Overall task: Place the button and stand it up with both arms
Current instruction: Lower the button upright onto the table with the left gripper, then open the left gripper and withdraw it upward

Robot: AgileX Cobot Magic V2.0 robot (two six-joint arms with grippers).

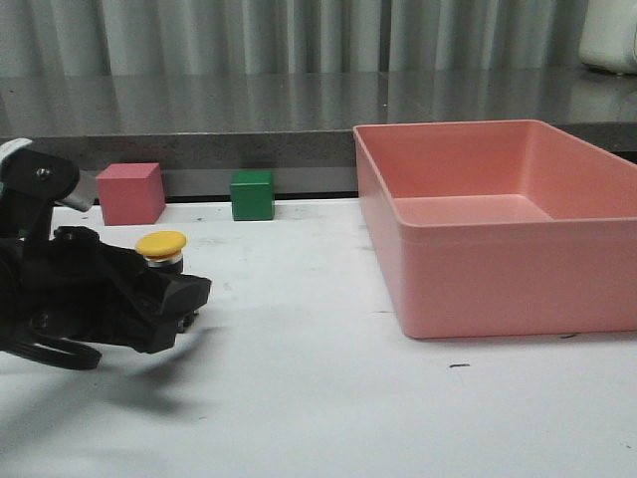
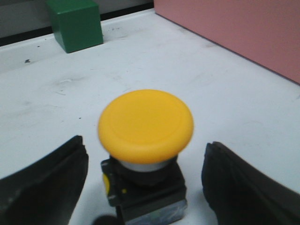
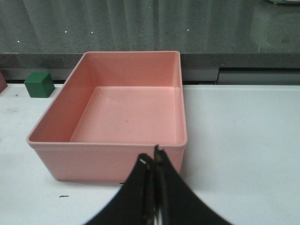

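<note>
We lose the button's (image 1: pixel 161 246) base behind the left gripper (image 1: pixel 184 304); the pink bin's (image 1: pixel 498 289) right side runs off-frame.

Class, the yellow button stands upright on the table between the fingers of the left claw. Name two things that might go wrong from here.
1. The left claw is open, with a finger on each side of the button. An uneven close might tip the top-heavy button.
2. The green cube and pink bin stand nearby; a wide sweep might knock them.
</note>
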